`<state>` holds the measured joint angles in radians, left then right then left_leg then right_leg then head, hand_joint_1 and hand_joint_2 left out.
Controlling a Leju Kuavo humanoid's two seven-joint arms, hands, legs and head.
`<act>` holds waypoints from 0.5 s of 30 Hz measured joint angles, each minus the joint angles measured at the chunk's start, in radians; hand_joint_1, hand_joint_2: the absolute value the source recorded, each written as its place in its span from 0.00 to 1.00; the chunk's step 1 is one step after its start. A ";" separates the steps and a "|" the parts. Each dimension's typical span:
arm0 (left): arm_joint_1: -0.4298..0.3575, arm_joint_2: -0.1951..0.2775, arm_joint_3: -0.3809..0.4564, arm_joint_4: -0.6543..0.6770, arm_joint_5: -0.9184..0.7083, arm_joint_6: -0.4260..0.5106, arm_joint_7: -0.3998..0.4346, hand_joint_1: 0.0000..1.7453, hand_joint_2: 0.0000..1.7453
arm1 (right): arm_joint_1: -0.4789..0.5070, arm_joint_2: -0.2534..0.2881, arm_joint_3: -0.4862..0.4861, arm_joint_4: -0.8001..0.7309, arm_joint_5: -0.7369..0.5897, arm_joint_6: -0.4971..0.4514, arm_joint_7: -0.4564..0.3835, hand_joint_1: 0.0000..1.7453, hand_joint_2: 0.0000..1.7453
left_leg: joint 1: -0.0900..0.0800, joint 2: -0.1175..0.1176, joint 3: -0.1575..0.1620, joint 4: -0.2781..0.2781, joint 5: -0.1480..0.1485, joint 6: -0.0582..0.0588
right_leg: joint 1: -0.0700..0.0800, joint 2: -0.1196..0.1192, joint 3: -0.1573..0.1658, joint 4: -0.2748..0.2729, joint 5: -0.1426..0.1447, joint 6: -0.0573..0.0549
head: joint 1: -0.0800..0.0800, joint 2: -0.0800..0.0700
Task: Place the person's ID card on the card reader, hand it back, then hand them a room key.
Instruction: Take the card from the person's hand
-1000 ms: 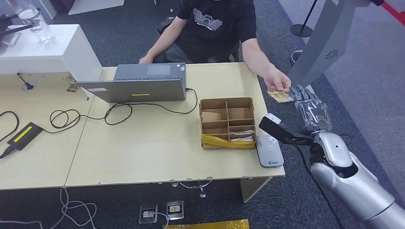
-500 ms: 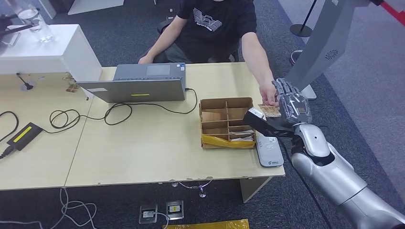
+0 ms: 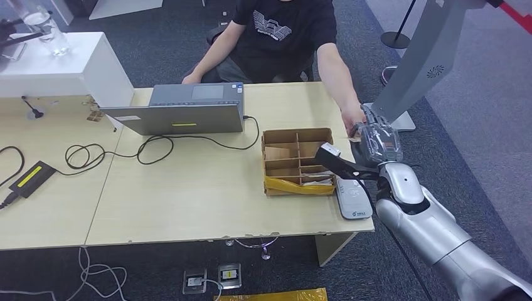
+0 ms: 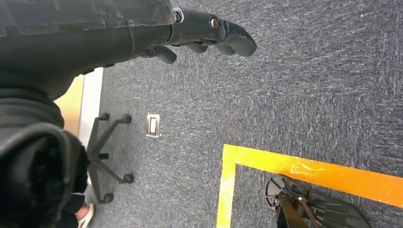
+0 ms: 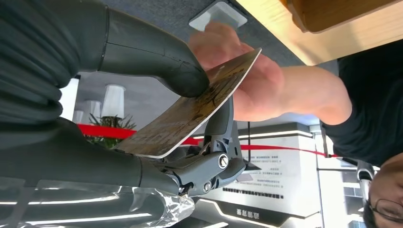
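A: What was the right robot hand (image 3: 378, 139) doing?

B: It was pinching the card (image 5: 190, 112) between its thumb (image 5: 157, 56) and a darker finger underneath, seen close up from the right wrist. The person's hand (image 5: 237, 78) was at the card's far end, touching it as well.

A: And where was that over the bench (image 3: 188, 188)?

B: At the bench's right edge, just beyond the far right corner of the box (image 3: 298, 162). The person's arm (image 3: 335, 75) reached across that corner to meet the robot hand.

A: The reader?

B: The grey reader (image 3: 352, 198) lay flat at the near right corner of the bench, just beside the box, with nothing on it. The card was up in the air, apart from it.

A: The left robot hand?

B: The left robot hand (image 4: 209, 33) hung over the grey carpet, holding nothing, its dark fingers loosely bent. I couldn't tell whether they counted as spread or curled in.

A: Anything else?

B: A laptop (image 3: 182, 110) sat near the bench's far edge in front of the person, its cable (image 3: 125, 150) looping across the top. The box had dividers and yellow tape along its near side.
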<state>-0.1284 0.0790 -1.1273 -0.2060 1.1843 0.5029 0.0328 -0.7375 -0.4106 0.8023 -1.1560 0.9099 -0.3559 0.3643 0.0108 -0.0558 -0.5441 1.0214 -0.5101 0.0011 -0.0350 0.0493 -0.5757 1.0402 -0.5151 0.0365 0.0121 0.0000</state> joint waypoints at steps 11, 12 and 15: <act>0.002 0.000 0.000 0.000 0.021 0.015 0.000 0.00 0.00 | 0.014 -0.024 0.000 0.000 0.037 0.035 0.021 1.00 1.00 | 0.000 0.000 0.001 0.000 0.000 0.000 | 0.000 0.000 0.000 0.000 0.000 0.000 | 0.000 0.000; 0.002 0.000 0.000 0.000 0.022 0.016 0.001 0.00 0.00 | 0.019 -0.027 0.000 -0.001 0.037 0.035 0.022 1.00 1.00 | 0.000 0.000 0.001 0.000 0.000 0.000 | 0.000 0.000 0.000 0.000 0.000 0.000 | 0.000 0.000; 0.002 0.000 0.000 0.000 0.024 0.018 0.005 0.00 0.00 | 0.036 -0.040 -0.001 -0.001 0.036 0.035 0.028 1.00 1.00 | 0.000 0.000 0.001 0.000 0.000 0.000 | 0.000 0.000 0.000 0.000 0.000 0.000 | 0.000 0.000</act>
<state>-0.1262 0.0790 -1.1276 -0.2060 1.2084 0.5212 0.0377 -0.7017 -0.4507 0.8013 -1.1574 0.9462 -0.3208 0.3919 0.0108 -0.0553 -0.5433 1.0216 -0.5101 0.0010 -0.0350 0.0495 -0.5758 1.0400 -0.5150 0.0365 0.0120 0.0000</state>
